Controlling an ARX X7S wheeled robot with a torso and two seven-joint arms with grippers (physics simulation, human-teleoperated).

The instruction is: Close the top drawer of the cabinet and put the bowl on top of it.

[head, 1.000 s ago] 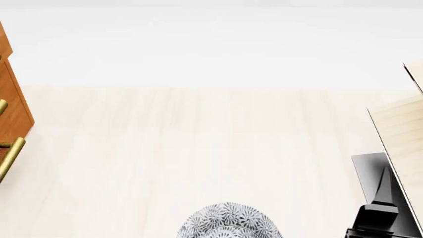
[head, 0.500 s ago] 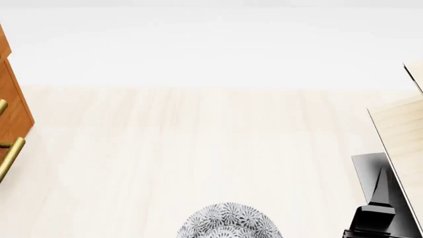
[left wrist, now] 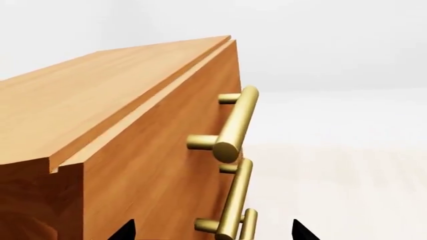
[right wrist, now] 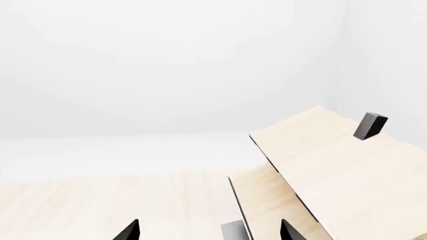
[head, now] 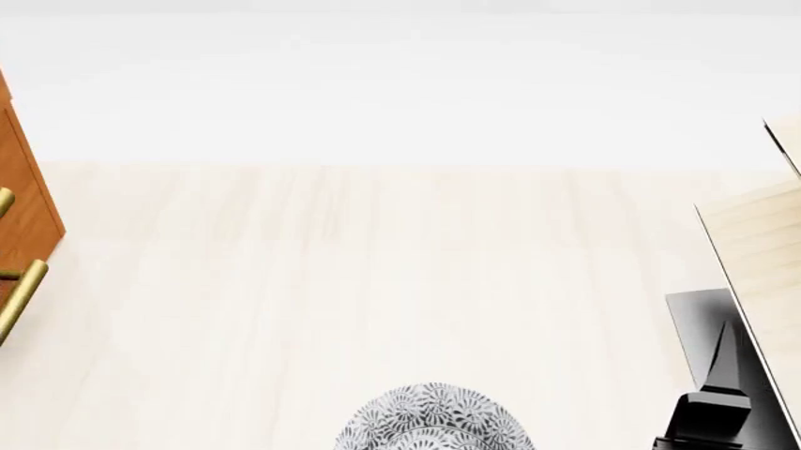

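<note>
The orange-brown cabinet (left wrist: pixel 87 95) fills the left wrist view, and a sliver of the cabinet (head: pixel 25 202) shows at the head view's left edge. The top drawer (left wrist: pixel 167 150) with its brass bar handle (left wrist: pixel 237 122) stands just under the cabinet's top edge, a narrow step between them. My left gripper (left wrist: pixel 213 234) is open, its tips on either side of the lower drawer's handle (left wrist: pixel 235 200) and short of it. The bowl (head: pixel 432 420), white with a grey leaf pattern, lies at the near edge of the head view. My right gripper (right wrist: pixel 209 232) is open with nothing in it, right of the bowl.
A pale wood rack (head: pixel 763 244) with a grey-black base (head: pixel 699 323) stands at the right, close to one of the right gripper's fingers (head: pixel 725 354). The rack (right wrist: pixel 333 165) carries a small black block (right wrist: pixel 369 125). Light wood tabletop (head: pixel 375 281) lies between cabinet and rack.
The orange piece at the top of the head view's left edge has drawn back to the left. The right gripper has sunk slightly. The bowl has not moved.
</note>
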